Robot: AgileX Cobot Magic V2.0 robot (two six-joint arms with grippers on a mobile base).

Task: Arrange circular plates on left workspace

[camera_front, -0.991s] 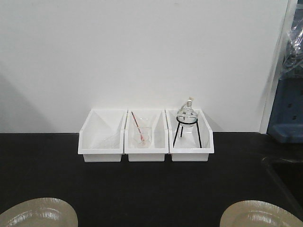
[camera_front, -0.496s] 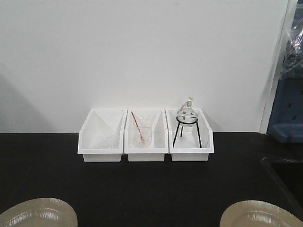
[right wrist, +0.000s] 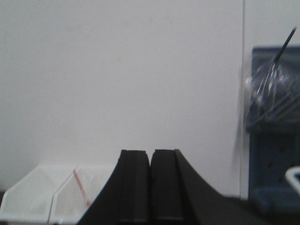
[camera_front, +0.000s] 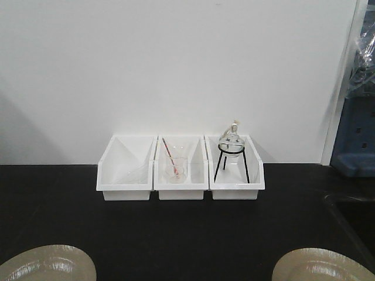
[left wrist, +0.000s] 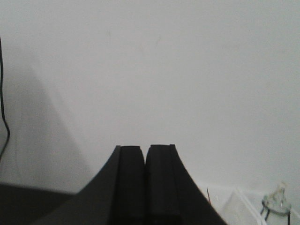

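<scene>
Front view: left plate (camera_front: 50, 264), right plate (camera_front: 322, 266), cut by bottom edge, well apart.
Wrist views: left fingers (left wrist: 131, 180), right fingers (right wrist: 135, 185) pressed together, holding nothing.
Room: table (camera_front: 187, 234) open up to bins (camera_front: 181, 188).

Left plate (camera_front: 47, 264), right plate (camera_front: 321, 266) in front, bins (camera_front: 181, 192) behind centre

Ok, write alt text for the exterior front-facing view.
Two beige plates sit at the near corners of a black bench, cut off by the frame. Three white bins line the wall behind; the right one holds a round flask on a tripod.
</scene>
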